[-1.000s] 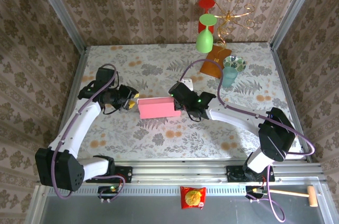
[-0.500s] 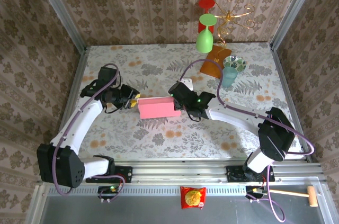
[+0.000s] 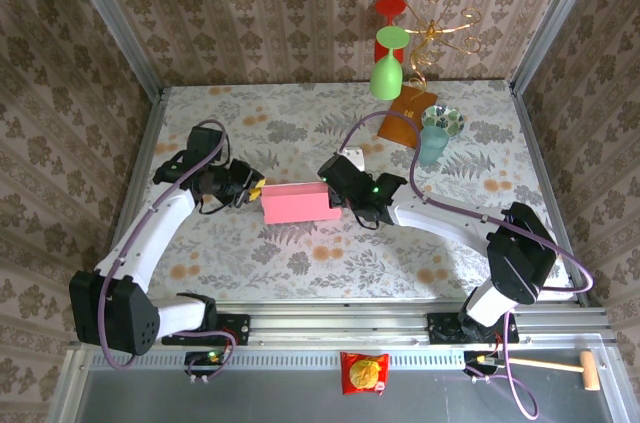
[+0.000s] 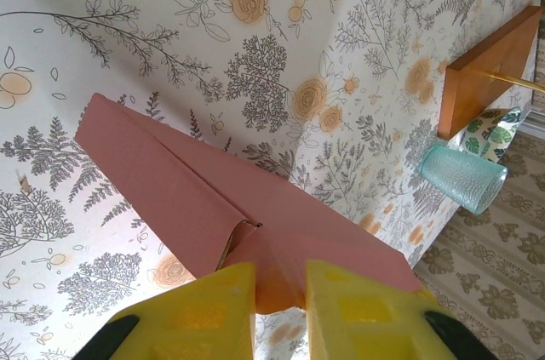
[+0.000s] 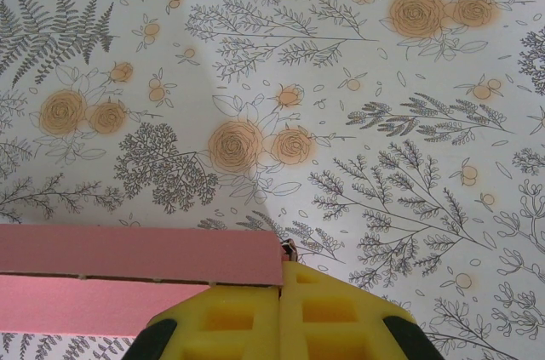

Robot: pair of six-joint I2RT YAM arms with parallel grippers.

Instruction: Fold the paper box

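Nearest, below the metal rail (image 3: 330, 328) that carries the arm bases, lie a red snack packet (image 3: 363, 373) and a wooden mallet (image 3: 575, 368). Beyond the rail is the table (image 3: 300, 263), covered in a pale cloth printed with ferns and orange flowers, and closed in on three sides by walls (image 3: 250, 13) of brown damask paper. The box (image 3: 298, 205) is held up above the table's middle, a slim pink rectangle creased along its length. Its long axis runs left to right, roughly parallel to the rail, with one end toward each arm. The left gripper (image 3: 252, 188) is closing at the box's left end, and its wrist view shows the pink end at the tips of the yellow fingers (image 4: 230, 305), which are still apart. The right gripper (image 3: 338, 198) is at the right end, its pads (image 5: 328, 309) pressed together with no gap, and the box's edge meets their seam, seemingly nipped there. At the far right stand a teal cup (image 3: 433, 146), a patterned bowl (image 3: 442, 120) and an orange-brown board (image 3: 405, 115). Behind them are a green glass (image 3: 386, 73), a red glass (image 3: 389, 13) and a gold wire stand (image 3: 445, 28).
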